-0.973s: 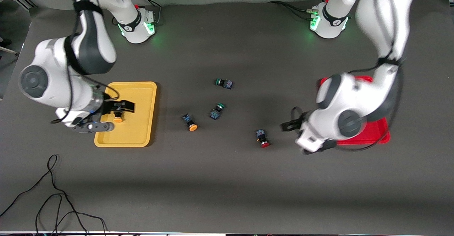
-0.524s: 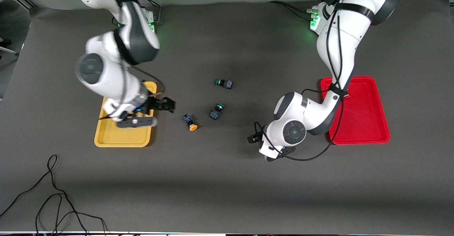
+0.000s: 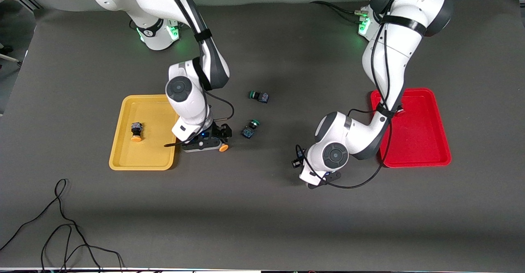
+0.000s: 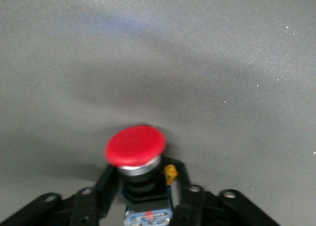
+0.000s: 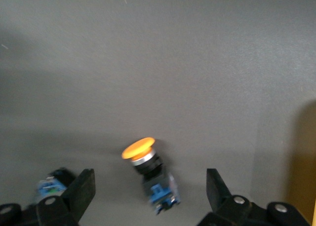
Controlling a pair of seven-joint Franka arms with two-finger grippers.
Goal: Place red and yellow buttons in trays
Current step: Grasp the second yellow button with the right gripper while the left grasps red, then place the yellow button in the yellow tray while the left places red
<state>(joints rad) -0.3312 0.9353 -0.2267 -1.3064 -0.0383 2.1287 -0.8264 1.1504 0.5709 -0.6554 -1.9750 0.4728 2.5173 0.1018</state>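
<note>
A red button (image 4: 136, 146) stands cap-up between the fingers of my left gripper (image 4: 144, 189), which is closing on its black body, low at the table. In the front view my left gripper (image 3: 298, 160) is beside the red tray (image 3: 426, 158), and the arm hides the button. My right gripper (image 3: 220, 139) is open, low over a yellow button (image 3: 223, 148) that lies on the table beside the yellow tray (image 3: 123, 158). In the right wrist view this yellow button (image 5: 140, 149) lies between the wide-apart fingers (image 5: 84, 189). Another yellow button (image 3: 135, 131) lies in the yellow tray.
Two green-capped buttons lie mid-table: one (image 3: 250, 128) close to my right gripper, one (image 3: 259, 96) farther from the front camera. The closer one's blue body shows in the right wrist view (image 5: 49, 189). Loose black cables (image 3: 61, 232) lie near the table's front edge at the right arm's end.
My right gripper left a yellow button in the yellow tray and swung over the yellow button on the table. My left arm came from the red tray to the red button and is closing on it.
</note>
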